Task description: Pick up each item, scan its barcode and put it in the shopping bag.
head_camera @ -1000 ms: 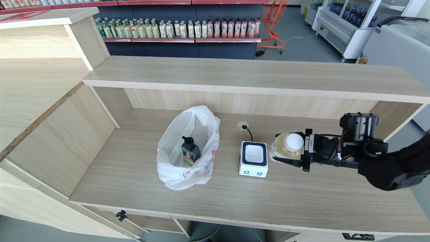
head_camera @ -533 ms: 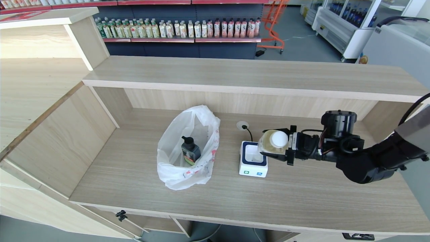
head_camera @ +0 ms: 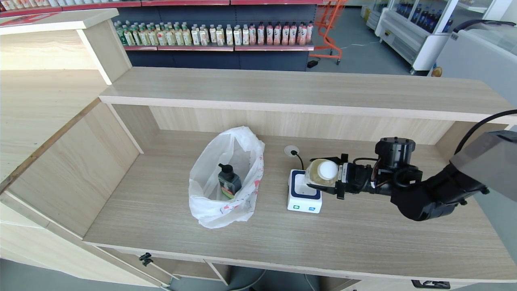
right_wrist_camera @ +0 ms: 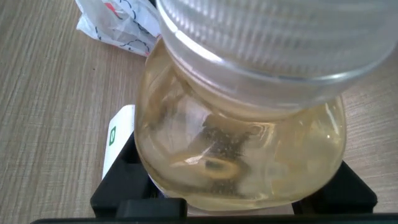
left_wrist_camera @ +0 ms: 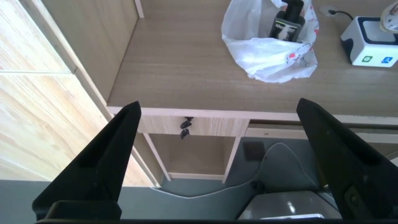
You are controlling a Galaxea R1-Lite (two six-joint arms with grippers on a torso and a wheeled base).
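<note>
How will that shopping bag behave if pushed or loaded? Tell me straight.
The shopping bag looks thin and crumpled, so it is probably floppy and would likely slide or collapse if pushed. The pump bottle standing inside probably anchors it somewhat. Its mouth sags open unevenly, so the jar may snag the rim when lowered in.

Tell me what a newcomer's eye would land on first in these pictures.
The right gripper holds a clear, white-lidded jar of pale yellow contents right over the white-and-blue box scanner at mid-counter. To the scanner's left, a crumpled white plastic shopping bag stands open with a dark pump bottle inside.
</note>
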